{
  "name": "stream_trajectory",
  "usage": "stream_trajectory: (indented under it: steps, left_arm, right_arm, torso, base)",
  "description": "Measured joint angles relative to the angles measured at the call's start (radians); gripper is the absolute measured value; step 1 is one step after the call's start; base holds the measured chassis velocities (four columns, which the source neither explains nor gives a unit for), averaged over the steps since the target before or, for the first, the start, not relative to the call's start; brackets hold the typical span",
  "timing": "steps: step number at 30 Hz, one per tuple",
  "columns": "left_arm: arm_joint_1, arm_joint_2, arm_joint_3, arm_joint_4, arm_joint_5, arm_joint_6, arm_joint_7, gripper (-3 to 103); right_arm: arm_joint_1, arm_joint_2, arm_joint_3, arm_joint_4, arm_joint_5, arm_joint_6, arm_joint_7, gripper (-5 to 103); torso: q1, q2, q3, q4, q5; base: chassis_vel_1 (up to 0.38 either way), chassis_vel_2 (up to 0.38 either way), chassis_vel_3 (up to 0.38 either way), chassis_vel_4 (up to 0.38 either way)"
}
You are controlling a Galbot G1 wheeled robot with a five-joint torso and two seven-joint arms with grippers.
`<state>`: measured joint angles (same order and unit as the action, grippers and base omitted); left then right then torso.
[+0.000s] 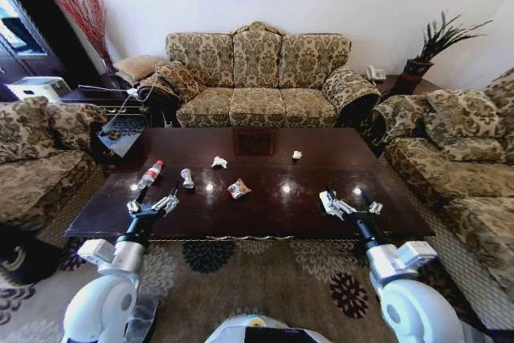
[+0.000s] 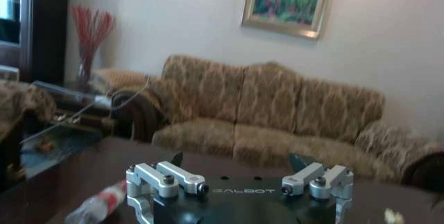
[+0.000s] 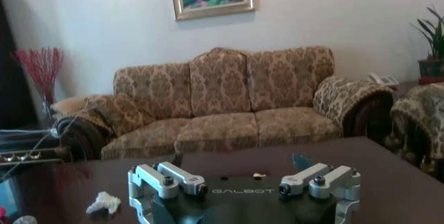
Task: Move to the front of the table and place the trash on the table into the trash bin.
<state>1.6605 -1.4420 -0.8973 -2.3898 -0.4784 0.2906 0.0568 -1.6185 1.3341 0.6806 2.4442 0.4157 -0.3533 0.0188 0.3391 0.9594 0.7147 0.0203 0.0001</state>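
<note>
The dark reddish-brown table (image 1: 265, 214) stands straight ahead, with the trash spread over its near half. A clear bottle with a red cap (image 1: 150, 173) lies at the left, also seen as the bottle (image 2: 97, 206) beside my left hand. Next to it are a silvery wrapper (image 1: 187, 178), a white paper wad (image 1: 219, 162), a crumpled wrapper (image 1: 238, 189) and a small white wad (image 1: 296, 154). My left gripper (image 1: 154, 198) (image 2: 238, 159) hovers open over the table's front left. My right gripper (image 1: 347, 197) (image 3: 239, 160) is open over the front right. What may be the trash bin (image 1: 16, 259), dark and round, sits on the floor at the far left.
Patterned sofas surround the table: one behind it (image 1: 257, 78), one on the left (image 1: 40, 158), one on the right (image 1: 466, 158). A side table with clutter (image 1: 120, 130) stands at the back left. A patterned carpet (image 1: 265, 271) lies between me and the table.
</note>
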Motion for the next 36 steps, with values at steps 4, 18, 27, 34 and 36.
stream_trajectory:
  steps: [4,18,27,34,36]
  left_arm:
    - [0.002,-0.014,0.019,0.009,0.018,0.007,0.005,100]
    - [0.061,-0.082,0.092,0.011,0.089,-0.053,-0.032,100]
    - [0.056,-0.038,0.067,-0.008,0.113,-0.046,-0.045,100]
    - [0.063,-0.057,0.077,-0.005,0.109,-0.073,-0.045,100]
    - [0.062,-0.058,0.078,-0.004,0.107,-0.075,-0.044,100]
  right_arm:
    - [-0.002,0.005,0.004,-0.001,-0.021,-0.021,0.010,100]
    - [-0.030,0.037,-0.014,-0.043,-0.062,0.188,-0.016,100]
    - [-0.048,0.036,0.002,-0.071,-0.083,0.266,-0.084,100]
    - [-0.051,0.048,-0.007,-0.073,-0.116,0.288,-0.116,100]
    - [-0.048,0.046,-0.006,-0.073,-0.115,0.288,-0.116,100]
  torso:
    - [0.000,0.000,0.000,0.0000,-0.0001]
    - [0.000,0.000,0.000,-0.0002,0.0000]
    - [0.000,0.000,0.000,-0.0001,0.0000]
    - [0.000,0.000,0.000,0.0000,-0.0001]
    - [0.000,0.000,0.000,-0.0001,-0.0001]
  base:
    - [0.000,0.000,0.000,0.000]
    - [0.000,0.000,0.000,0.000]
    - [0.000,0.000,0.000,0.000]
    - [0.000,0.000,0.000,0.000]
    - [0.000,0.000,0.000,0.000]
